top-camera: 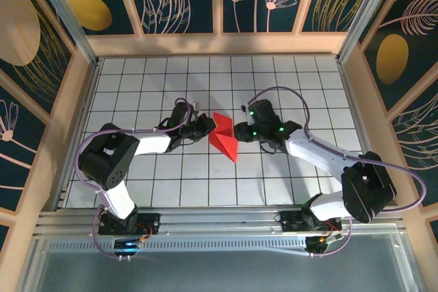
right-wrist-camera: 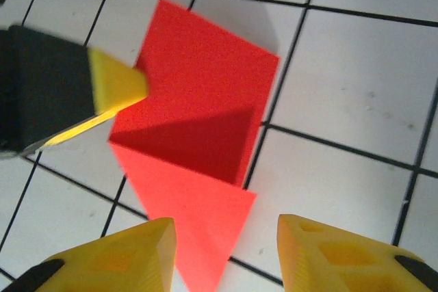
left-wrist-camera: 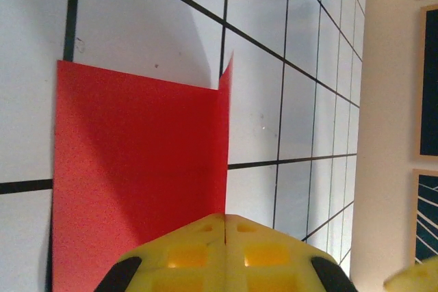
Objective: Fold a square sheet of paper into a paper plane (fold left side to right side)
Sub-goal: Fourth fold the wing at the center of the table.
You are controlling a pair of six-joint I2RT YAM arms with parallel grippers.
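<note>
- Left gripper (left-wrist-camera: 225, 222) — fingers pressed together, pinching the paper (left-wrist-camera: 137, 169) by its raised edge.
- Right gripper (right-wrist-camera: 226, 225) — fingers apart, above the paper.
- Paper lies part-folded on the table (top-camera: 171, 80), between both grippers.

Light is bright and even, coming from overhead. The white counter (top-camera: 178, 182) shows no glare. The square sheet of paper (right-wrist-camera: 205, 80) throws a soft grey shadow on the counter behind its raised flap, and its inner fold is dark. The left claw (right-wrist-camera: 140, 87) is blurred in the right wrist view. Both wrist views are soft and grainy close in.
</note>
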